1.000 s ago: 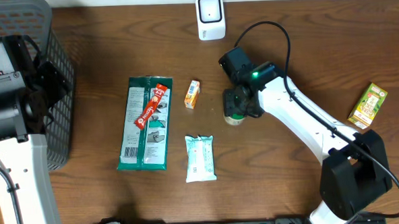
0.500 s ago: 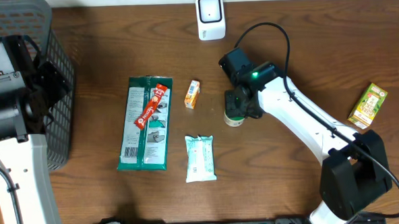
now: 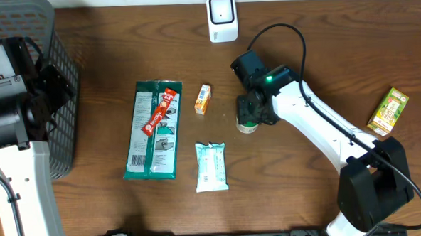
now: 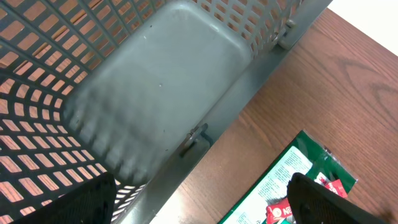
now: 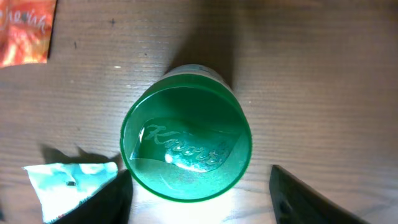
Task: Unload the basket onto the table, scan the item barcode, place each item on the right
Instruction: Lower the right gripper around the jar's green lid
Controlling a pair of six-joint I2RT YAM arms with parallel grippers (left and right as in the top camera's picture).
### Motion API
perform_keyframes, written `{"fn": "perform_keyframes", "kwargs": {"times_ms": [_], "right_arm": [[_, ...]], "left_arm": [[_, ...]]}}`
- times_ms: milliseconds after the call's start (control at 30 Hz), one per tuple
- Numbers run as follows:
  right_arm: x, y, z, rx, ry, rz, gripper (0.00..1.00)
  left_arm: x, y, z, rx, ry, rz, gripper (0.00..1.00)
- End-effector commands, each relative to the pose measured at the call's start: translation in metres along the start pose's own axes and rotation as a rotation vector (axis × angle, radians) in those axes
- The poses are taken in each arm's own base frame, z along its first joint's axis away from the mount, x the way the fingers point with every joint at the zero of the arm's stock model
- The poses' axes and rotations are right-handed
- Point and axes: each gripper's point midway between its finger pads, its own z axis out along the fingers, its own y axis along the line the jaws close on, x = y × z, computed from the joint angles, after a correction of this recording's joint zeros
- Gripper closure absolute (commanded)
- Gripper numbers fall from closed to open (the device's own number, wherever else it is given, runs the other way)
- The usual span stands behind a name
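Observation:
A round jar with a green embossed lid [image 5: 186, 146] stands upright on the wooden table [image 3: 292, 193]; from overhead only its lower edge [image 3: 248, 127] shows under the arm. My right gripper [image 5: 199, 202] hangs straight above it, open, one finger on each side of the lid. The left finger [image 5: 112, 199] is close to the rim and the right finger [image 5: 305, 199] stands clear of it. The white scanner [image 3: 222, 18] sits at the table's far edge. My left gripper [image 4: 202, 205] is open and empty over the grey basket's rim [image 4: 249, 81].
A large green packet [image 3: 153, 131] with a red sachet [image 3: 159, 111] on it lies centre-left. A small orange box [image 3: 203, 98], a white-and-teal pack [image 3: 211, 166] and a green-yellow carton [image 3: 388, 111] also lie on the table. The grey mesh basket [image 3: 60, 89] stands at the far left.

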Motion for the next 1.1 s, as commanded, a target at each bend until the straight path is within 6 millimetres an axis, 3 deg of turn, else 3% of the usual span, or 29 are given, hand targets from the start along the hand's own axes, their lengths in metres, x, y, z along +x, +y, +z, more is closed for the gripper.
{"fn": "perform_keyframes", "kwargs": {"times_ms": [0,500,667,767,933,1067], "right_arm": [[-0.001,0.000,-0.006,0.006,-0.020,-0.003,0.25],[-0.002,0.001,-0.006,0.003,-0.027,-0.122,0.02],[0.000,0.006,-0.009,-0.027,-0.014,-0.210,0.07],[-0.006,0.009,-0.023,-0.073,-0.007,-0.193,0.10],[-0.028,0.007,-0.069,-0.255,0.004,-0.138,0.11],[-0.039,-0.007,-0.091,-0.316,0.000,-0.088,0.12]], "left_arm": [[-0.003,0.003,0.000,-0.013,-0.007,0.005,0.12],[-0.003,0.003,0.000,-0.013,-0.007,0.005,0.12],[-0.003,0.003,0.000,-0.013,-0.007,0.005,0.12],[-0.003,0.003,0.000,-0.013,-0.007,0.005,0.12],[-0.003,0.003,0.000,-0.013,-0.007,0.005,0.12],[-0.003,0.003,0.000,-0.013,-0.007,0.005,0.12]]}}
